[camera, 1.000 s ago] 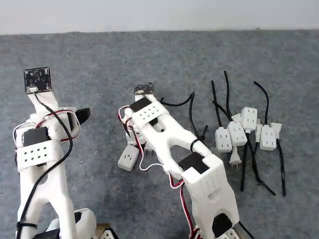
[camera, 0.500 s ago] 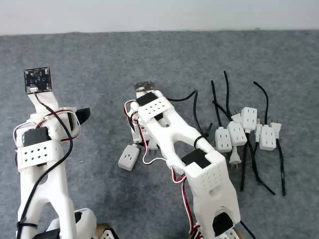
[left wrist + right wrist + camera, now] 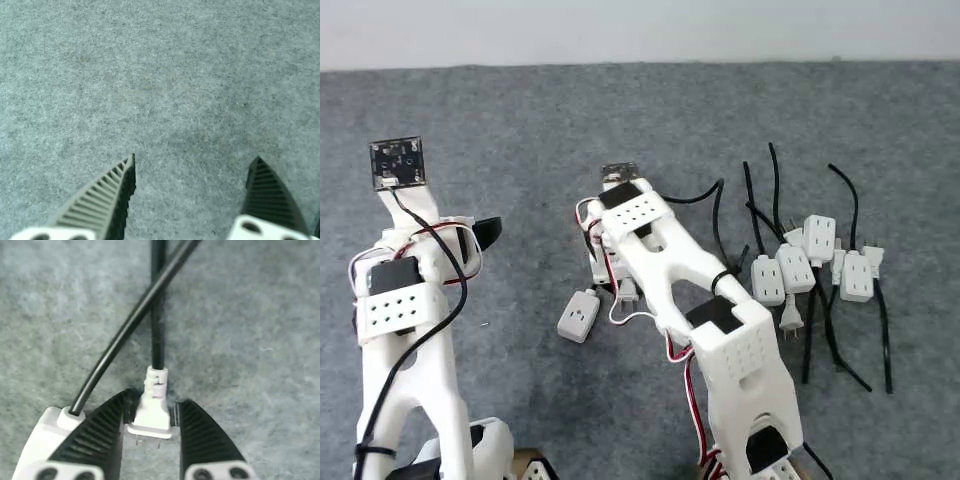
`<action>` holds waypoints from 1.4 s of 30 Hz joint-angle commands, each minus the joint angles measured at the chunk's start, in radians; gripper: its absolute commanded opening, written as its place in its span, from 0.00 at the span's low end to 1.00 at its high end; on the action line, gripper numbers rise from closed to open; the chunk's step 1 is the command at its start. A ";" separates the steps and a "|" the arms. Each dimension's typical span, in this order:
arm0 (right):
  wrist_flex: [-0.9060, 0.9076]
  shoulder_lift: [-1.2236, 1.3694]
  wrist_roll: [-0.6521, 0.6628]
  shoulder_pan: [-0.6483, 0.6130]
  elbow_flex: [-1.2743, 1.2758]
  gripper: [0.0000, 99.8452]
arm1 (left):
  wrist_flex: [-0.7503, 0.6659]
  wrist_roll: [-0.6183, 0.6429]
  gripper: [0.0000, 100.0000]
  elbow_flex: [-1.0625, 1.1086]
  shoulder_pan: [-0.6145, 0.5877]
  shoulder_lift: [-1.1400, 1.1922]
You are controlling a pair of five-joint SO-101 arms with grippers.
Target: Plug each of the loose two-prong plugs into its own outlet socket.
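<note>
Gray carpet (image 3: 520,130) covers the whole table, with a pale wall (image 3: 620,30) strip at the back. Quick count: two arms (image 3: 410,300) (image 3: 670,270), five white outlets (image 3: 768,280) (image 3: 795,268) (image 3: 820,238) (image 3: 858,276) (image 3: 578,316), plus a bunch of black cords (image 3: 832,330).

Four of the outlets are bunched together on the right side, tangled up in the cords. I can pick out two loose plugs in that pile, one plug (image 3: 791,318) just below the bunch and another plug (image 3: 873,255) at its far right edge. Could be more, the tangle's too messy to say. The lone outlet (image 3: 578,316) lies near the middle, just beside the right arm.

Right gripper (image 3: 154,404) is pinching a white plug (image 3: 150,415) by its sides. Its fingers are pressed right up against the body, the prongs point back toward the wrist, and the cord runs straight away. A second cord crosses that one and goes into the lone outlet, which sits just beside one finger. So the held plug is near that outlet but not in it.

Left gripper (image 3: 195,159) is spread wide over bare carpet on the left, well apart from all the outlets.
</note>
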 commanded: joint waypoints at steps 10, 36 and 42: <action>0.007 0.031 0.074 0.015 -0.015 0.01 | -0.026 -0.009 0.35 -0.005 0.000 0.002; 0.386 -0.315 0.474 0.044 -0.795 0.01 | 0.029 -0.097 0.35 -0.005 0.276 -0.262; 0.384 -0.432 0.480 0.021 -0.806 0.01 | 0.038 -0.140 0.35 0.081 0.404 -0.503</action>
